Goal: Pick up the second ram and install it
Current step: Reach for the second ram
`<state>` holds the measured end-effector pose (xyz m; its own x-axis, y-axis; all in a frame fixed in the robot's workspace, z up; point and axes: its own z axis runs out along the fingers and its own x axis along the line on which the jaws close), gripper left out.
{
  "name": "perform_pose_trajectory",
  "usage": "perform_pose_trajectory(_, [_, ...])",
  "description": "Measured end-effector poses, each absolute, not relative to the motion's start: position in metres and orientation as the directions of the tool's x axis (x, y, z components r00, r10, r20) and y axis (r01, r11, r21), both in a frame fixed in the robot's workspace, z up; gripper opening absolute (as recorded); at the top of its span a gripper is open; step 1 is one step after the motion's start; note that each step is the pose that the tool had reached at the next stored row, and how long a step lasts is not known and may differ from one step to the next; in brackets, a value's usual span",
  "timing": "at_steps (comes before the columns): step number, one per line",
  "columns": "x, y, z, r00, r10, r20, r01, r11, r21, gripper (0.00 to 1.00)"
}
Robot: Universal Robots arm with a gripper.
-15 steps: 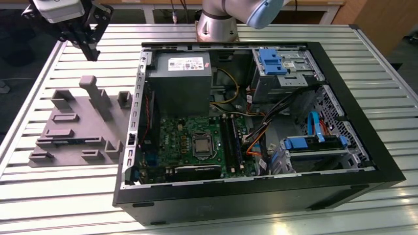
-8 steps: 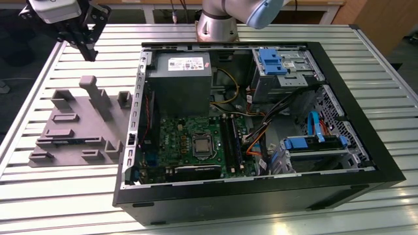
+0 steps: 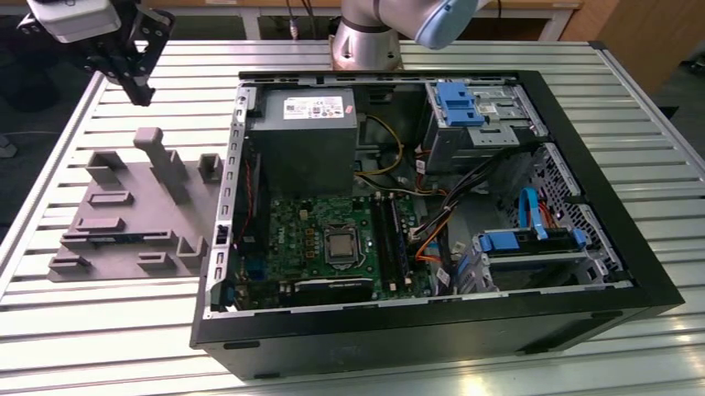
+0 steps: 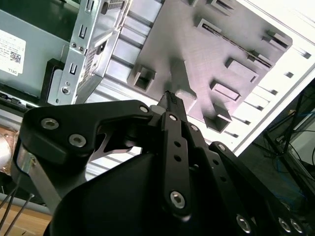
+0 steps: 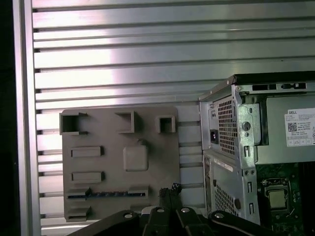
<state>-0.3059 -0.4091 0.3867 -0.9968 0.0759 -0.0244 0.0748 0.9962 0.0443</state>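
- The slatted surface [image 3: 99, 338] is left bare around the grey fixture block [image 3: 144, 206]. The block lies just beside the open computer case [image 3: 441, 330], on the exterior view's left.
- Free room is seen above the block. The end effector [image 3: 141, 95] hangs in the air over the block, apart from its upright posts.
- In the first wrist view the second ram [image 5: 106, 194] is seen seated in a slot of the block, as a dark strip with a touch of blue. In the exterior view it is reduced to a thin dark line near the block's nearer edge.
- The black memory slots [image 3: 388, 239] inside the case are shown in the exterior view.
- The fingers appear drawn together, though the wrist views are partly blocked by the linkage. Nothing is held or touched.
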Motion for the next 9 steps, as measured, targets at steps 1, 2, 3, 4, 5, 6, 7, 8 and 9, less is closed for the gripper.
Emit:
perform_pose_trajectory(1, [-0.307, -0.410, 0.387, -0.997, 0.076, -0.024, 0.075, 0.996, 0.044, 0.11])
perform_pose_trajectory(2, [-0.309, -0.411, 0.387, -0.997, 0.076, -0.024, 0.075, 0.996, 0.044, 0.11])
perform_pose_trajectory(3, [-0.310, -0.412, 0.386, -0.997, 0.076, -0.024, 0.075, 0.996, 0.044, 0.11])
perform_pose_trajectory(4, [-0.312, -0.413, 0.386, -0.997, 0.076, -0.024, 0.075, 0.996, 0.044, 0.11])
perform_pose_trajectory(5, [-0.313, -0.414, 0.386, -0.997, 0.076, -0.024, 0.075, 0.996, 0.044, 0.11])
perform_pose_trajectory(6, [-0.315, -0.415, 0.386, -0.997, 0.076, -0.024, 0.075, 0.996, 0.044, 0.11])
perform_pose_trajectory(7, [-0.316, -0.417, 0.386, -0.997, 0.076, -0.024, 0.075, 0.996, 0.044, 0.11])
perform_pose_trajectory(8, [-0.318, -0.418, 0.386, -0.997, 0.076, -0.024, 0.075, 0.996, 0.044, 0.11])
perform_pose_trajectory(9, [-0.321, -0.420, 0.386, -0.997, 0.076, -0.024, 0.075, 0.996, 0.044, 0.11])
